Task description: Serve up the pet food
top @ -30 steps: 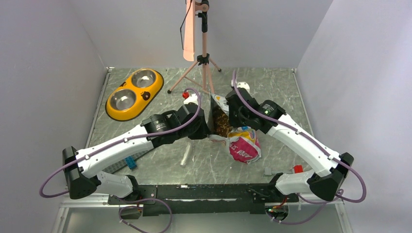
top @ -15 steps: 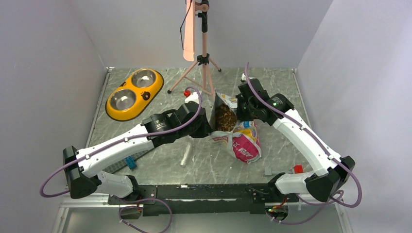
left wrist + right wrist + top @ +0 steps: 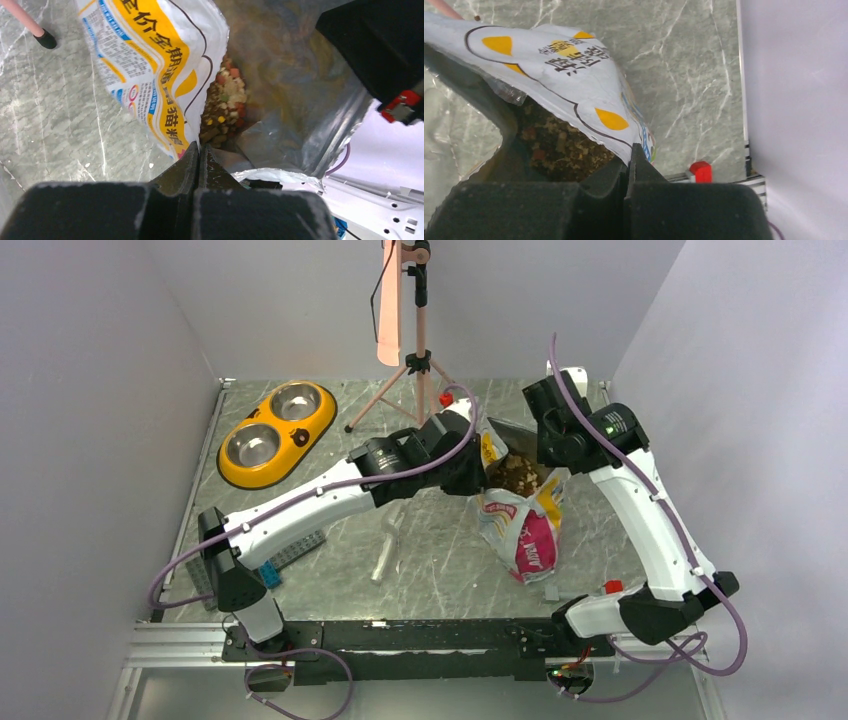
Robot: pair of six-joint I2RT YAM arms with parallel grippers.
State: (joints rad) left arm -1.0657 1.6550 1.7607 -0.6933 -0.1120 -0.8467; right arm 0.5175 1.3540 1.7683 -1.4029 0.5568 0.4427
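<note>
My left pincer [image 3: 198, 155] and right pincer [image 3: 629, 165] each pinch shut on opposite lips of the printed bag [image 3: 525, 540], spreading its mouth. The pet food [image 3: 223, 107] sits inside the bag, just below that mouth. The yellow dish [image 3: 300, 437] lies well left of the bag; I judge it best to carry the bag there mouth-up, grips firm, tipping only over a bowl.

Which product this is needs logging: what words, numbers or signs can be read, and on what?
"全价全期": yellow band on the bag, left wrist view.
"猫粮": lower on that band.
Blue small print beside it: too small.
Characters in the right wrist view, pink panel in the top view: too blurred.
</note>
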